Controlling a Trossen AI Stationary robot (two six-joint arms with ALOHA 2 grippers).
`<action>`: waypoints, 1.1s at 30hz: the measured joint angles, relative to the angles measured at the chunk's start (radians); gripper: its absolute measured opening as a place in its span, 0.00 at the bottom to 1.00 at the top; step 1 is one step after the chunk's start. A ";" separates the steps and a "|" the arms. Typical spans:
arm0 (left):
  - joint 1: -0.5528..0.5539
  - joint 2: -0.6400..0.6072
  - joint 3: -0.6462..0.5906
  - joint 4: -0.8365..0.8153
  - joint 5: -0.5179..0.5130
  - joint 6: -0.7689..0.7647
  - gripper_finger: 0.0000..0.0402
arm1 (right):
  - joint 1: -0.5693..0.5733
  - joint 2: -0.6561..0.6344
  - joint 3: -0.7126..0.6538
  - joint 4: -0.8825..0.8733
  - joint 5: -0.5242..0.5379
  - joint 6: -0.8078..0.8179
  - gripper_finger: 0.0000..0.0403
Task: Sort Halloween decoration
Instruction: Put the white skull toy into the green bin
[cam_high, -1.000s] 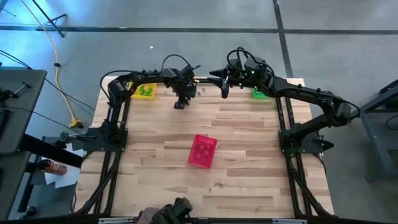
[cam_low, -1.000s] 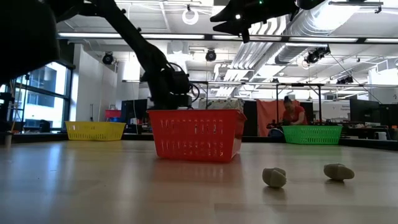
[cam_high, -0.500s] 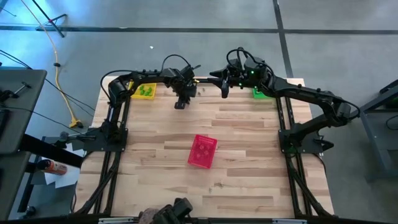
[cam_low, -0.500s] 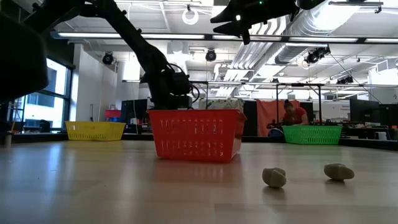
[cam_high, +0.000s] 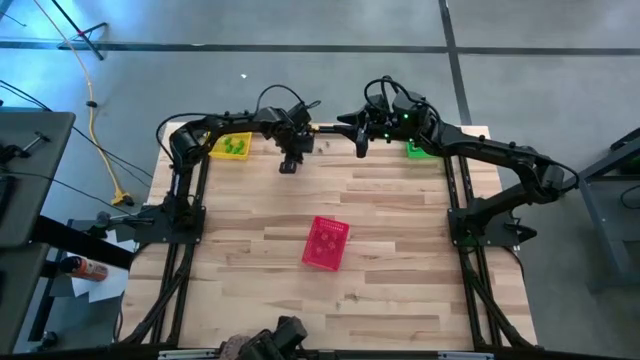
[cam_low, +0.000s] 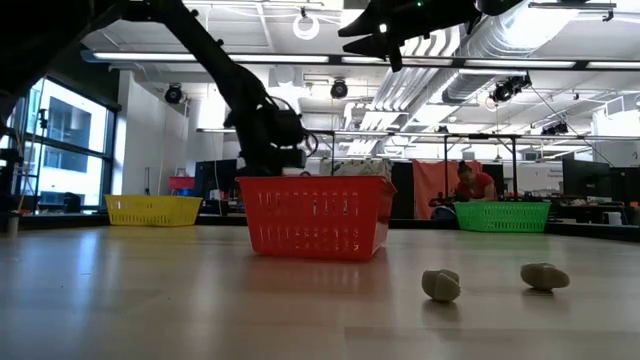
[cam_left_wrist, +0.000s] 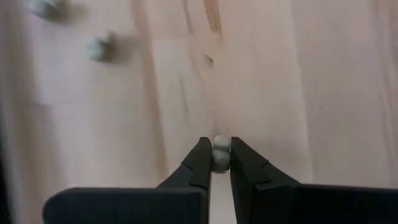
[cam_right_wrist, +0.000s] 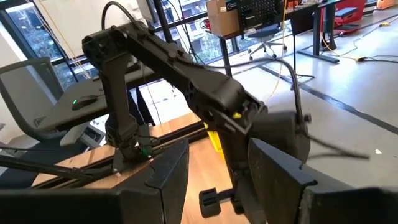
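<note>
My left gripper (cam_high: 288, 166) points down at the table's far part, between the yellow basket (cam_high: 233, 147) and the green basket (cam_high: 418, 150). It is shut on a tiny pale trinket (cam_left_wrist: 221, 144). Two more pale trinkets (cam_left_wrist: 99, 46) (cam_left_wrist: 43, 6) lie loose on the wood nearby, and the low view shows two (cam_low: 441, 285) (cam_low: 545, 277) resting on the tabletop. My right gripper (cam_high: 362, 146) hangs high over the far edge, open (cam_right_wrist: 217, 163), with nothing between its fingers. In the low view the red basket (cam_low: 316, 215) hides my left gripper. My left gripper pinches the trinket's two opposite sides (cam_left_wrist: 221, 155) between the free ends of its two fingers (cam_left_wrist: 200, 160). The fingers come from above, slanting steeply down. Whether the trinket rests on the wood or hangs clear of it, I cannot tell.
A pink-red mesh basket (cam_high: 326, 242) stands at the table's middle, tilted askew. The yellow basket holds green pieces (cam_high: 236, 146). Bare wood (cam_high: 400, 280) lies around the middle basket. A person (cam_low: 470, 180) sits in the room behind the green basket.
My left arm's shoulder and upper link have swung a little toward the table's left edge, and its dark bulk has drawn back toward the low view's top left corner. The left gripper stays over the same spot.
</note>
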 joint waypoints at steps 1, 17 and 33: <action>0.002 -0.014 0.000 -0.001 0.000 -0.001 0.03 | 0.000 0.000 0.000 0.000 0.000 -0.001 0.40; 0.028 -0.417 0.004 0.036 0.161 -0.309 0.03 | 0.002 -0.001 0.000 0.314 -0.071 -0.041 0.40; 0.068 -0.569 0.005 0.575 0.656 -1.385 0.02 | 0.091 0.106 0.318 -0.198 0.117 -0.653 0.40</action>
